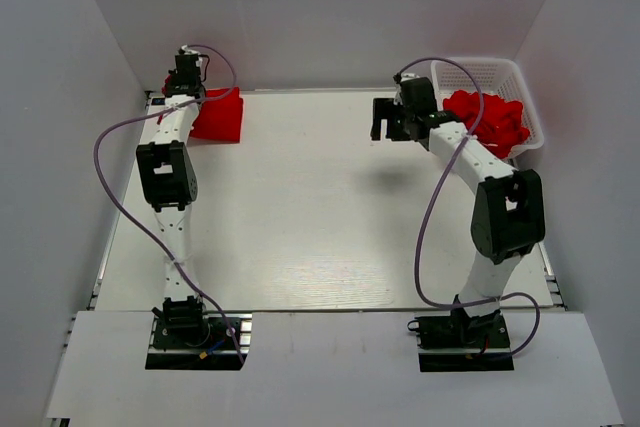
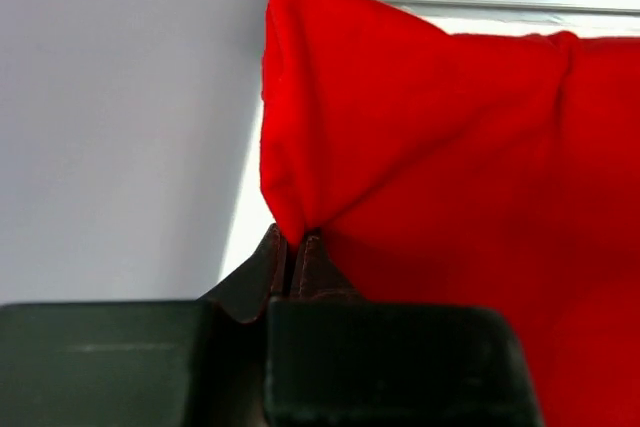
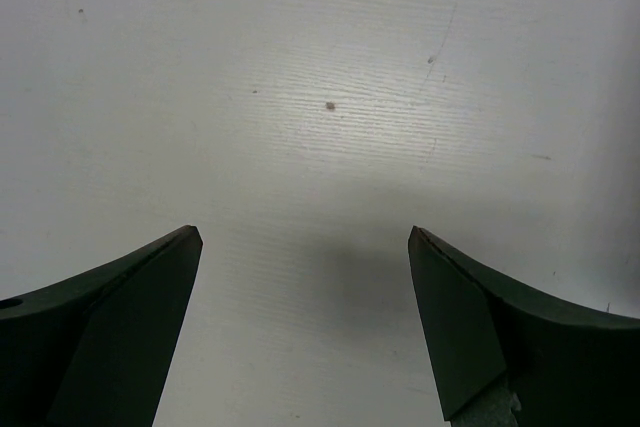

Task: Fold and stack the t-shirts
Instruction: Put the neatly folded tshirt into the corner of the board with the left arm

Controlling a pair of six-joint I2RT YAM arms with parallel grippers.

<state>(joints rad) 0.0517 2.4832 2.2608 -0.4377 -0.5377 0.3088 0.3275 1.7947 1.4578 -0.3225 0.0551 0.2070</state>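
From above, a folded red t-shirt (image 1: 218, 115) lay at the far left corner of the table (image 1: 300, 227), with the left gripper (image 1: 186, 72) at its far edge. At the far right corner the white mesh basket (image 1: 500, 71) held a crumpled heap of red t-shirts (image 1: 487, 119) — none of them folded, by the look of it. The right gripper (image 1: 384, 119) hung over bare surface just left of the basket.

In the left wrist view the jaws were pressed together on a pinch of red cloth, a corner of it rising above the fingertips. Whether that pile was one shirt or several could not be told.

In the right wrist view the fingers stood wide apart, with only white tabletop between them and nothing held.

The task looked partly done — a stack begun at the far left, while the heap in the basket was left to take out, spread, fold and stack.
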